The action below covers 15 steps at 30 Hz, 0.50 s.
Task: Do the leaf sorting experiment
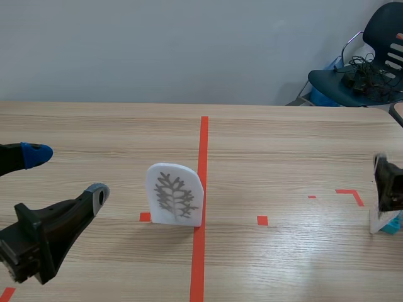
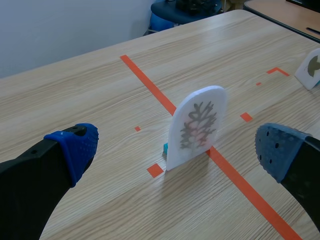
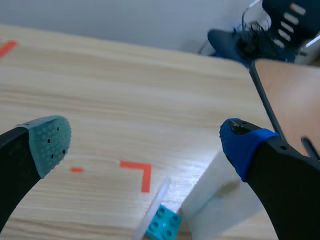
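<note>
Presently the approach step is judged in hand: left pincer (image 1: pixel 68 175) held open, short of the upright leaf card (image 1: pixel 175 194) at the tabletop's (image 1: pixel 283 145) middle; right pincer (image 3: pixel 145 142) spread open over a second card (image 3: pixel 220 202) near the right edge. Next, closure across the leaf card is required

White leaf card (image 1: pixel 175 194) upright at centre; second card (image 1: pixel 378 221) far right on teal block (image 1: pixel 391 225).
</note>
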{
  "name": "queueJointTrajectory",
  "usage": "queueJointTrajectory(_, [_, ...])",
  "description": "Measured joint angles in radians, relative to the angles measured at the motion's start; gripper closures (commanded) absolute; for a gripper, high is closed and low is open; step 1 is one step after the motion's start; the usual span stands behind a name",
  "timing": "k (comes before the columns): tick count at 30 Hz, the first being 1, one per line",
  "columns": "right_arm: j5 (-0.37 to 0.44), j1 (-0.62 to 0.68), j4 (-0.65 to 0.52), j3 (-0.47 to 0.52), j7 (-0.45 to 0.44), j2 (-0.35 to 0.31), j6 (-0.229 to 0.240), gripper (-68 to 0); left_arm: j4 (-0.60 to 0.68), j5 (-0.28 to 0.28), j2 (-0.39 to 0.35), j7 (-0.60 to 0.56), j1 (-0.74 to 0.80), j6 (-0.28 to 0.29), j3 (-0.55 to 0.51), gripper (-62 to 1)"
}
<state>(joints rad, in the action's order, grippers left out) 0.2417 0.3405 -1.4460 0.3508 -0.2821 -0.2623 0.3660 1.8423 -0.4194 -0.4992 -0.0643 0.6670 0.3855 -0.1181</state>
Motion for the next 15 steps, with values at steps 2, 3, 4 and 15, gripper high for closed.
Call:
queueJointTrajectory(2, [0.047, 0.037, -0.120, 0.021, 0.022, -0.001, 0.024, -67.9, 0.000, 0.000, 0.000, 0.000, 0.000, 0.000, 0.000, -62.3])
queueJointTrajectory(3, [0.068, 0.049, -0.166, 0.026, 0.036, -0.001, 0.037, -67.9, 0.000, 0.000, 0.000, 0.000, 0.000, 0.000, 0.000, -62.3])
queueJointTrajectory(4, [0.092, 0.062, -0.218, 0.029, 0.066, -0.001, 0.043, -67.9, 0.000, 0.000, 0.000, 0.000, 0.000, 0.000, 0.000, -62.3])
queueJointTrajectory(15, [0.264, 0.172, -0.491, 0.027, 0.319, -0.001, 0.204, -67.9, -0.019, 0.008, 0.000, 0.124, -0.089, 0.008, 0.018, -62.3])
